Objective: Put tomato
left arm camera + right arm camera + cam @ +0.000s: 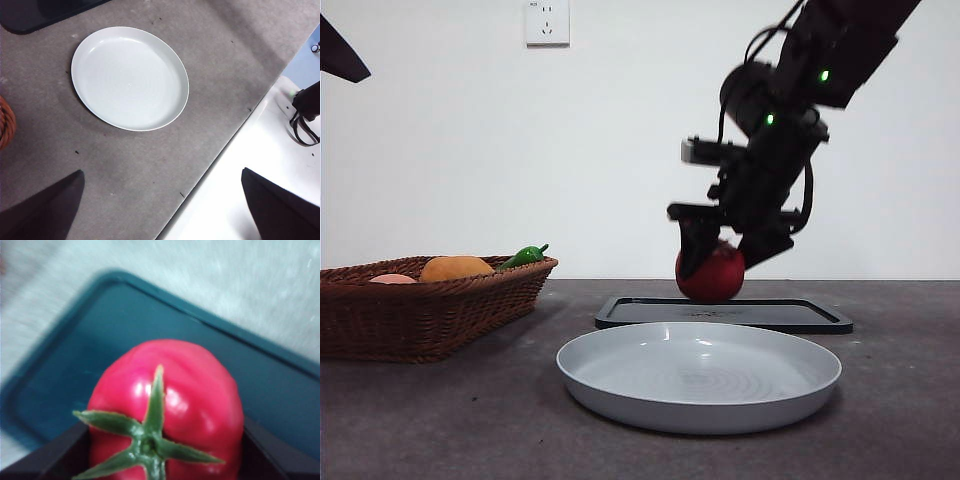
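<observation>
At centre right of the front view, the tomato [710, 275] is clamped between the right gripper's [720, 250] jaws, on or just above a dark tray [820, 318]. The grey plate [700, 385] in the foreground holds nothing; placing remains undone.

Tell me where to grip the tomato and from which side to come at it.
Grip the tomato across its round red flanks, below the green calyx, coming down from above. It is held upright just above the dark tray, calyx up, so the flanks are its widest hold. The right gripper does so, one finger on each flank. The left gripper waits open.
</observation>
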### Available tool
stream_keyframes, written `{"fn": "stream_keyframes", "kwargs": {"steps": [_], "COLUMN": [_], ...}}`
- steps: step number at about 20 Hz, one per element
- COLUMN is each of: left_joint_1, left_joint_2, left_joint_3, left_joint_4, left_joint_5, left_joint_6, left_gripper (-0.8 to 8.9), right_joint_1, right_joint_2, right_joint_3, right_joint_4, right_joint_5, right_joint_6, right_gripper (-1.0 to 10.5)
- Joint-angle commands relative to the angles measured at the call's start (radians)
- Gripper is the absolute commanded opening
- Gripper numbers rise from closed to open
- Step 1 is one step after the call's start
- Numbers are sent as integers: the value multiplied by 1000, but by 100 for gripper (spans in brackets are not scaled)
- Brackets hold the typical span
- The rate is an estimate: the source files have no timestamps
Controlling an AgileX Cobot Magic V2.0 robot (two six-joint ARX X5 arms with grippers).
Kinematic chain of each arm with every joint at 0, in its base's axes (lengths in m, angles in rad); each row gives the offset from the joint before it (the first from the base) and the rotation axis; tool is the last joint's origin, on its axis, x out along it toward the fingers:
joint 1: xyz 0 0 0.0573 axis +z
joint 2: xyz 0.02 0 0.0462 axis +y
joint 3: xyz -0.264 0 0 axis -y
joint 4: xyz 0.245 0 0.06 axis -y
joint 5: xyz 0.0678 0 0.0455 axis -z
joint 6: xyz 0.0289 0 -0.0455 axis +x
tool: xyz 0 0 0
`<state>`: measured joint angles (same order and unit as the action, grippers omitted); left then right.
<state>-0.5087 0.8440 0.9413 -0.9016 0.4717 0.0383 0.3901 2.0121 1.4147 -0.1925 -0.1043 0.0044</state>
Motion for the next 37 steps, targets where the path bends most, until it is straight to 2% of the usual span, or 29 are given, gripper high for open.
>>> {"fn": "stream_keyframes", "kwargs": {"steps": [1,4,5,7,11,17,29,33,37], "left_joint_1": [-5,-5,-5,-5,-5,-5,-5,-5,-5], "left_joint_2": [5,5,5,5,5,5,5,5,5], "left_joint_3": [16,16,16,16,16,16,16,16,16], "left_joint_4": [4,4,5,5,5,5,8,11,11], "left_joint_5": [4,4,4,4,4,4,3,3,3], "left_joint_6": [2,2,2,2,2,2,3,3,3], "left_gripper": [495,495,495,495,495,495,495,495,495], "right_joint_1": [-1,-2,-1,1,1,0,8,37,95], "right_joint_2": [48,66,66,66,56,-64,-698,-901,-1108], "right_joint_3": [26,26,26,26,27,27,4,-107,-292], "right_joint_4": [20,4,-3,-6,-3,-78,-560,-599,-602], "right_joint_5": [1,1,0,0,-3,-2,-3,-10,-82], "right_joint_6": [8,7,7,9,10,10,10,12,51], "right_gripper": [167,170,209,363,528,528,527,526,526]}}
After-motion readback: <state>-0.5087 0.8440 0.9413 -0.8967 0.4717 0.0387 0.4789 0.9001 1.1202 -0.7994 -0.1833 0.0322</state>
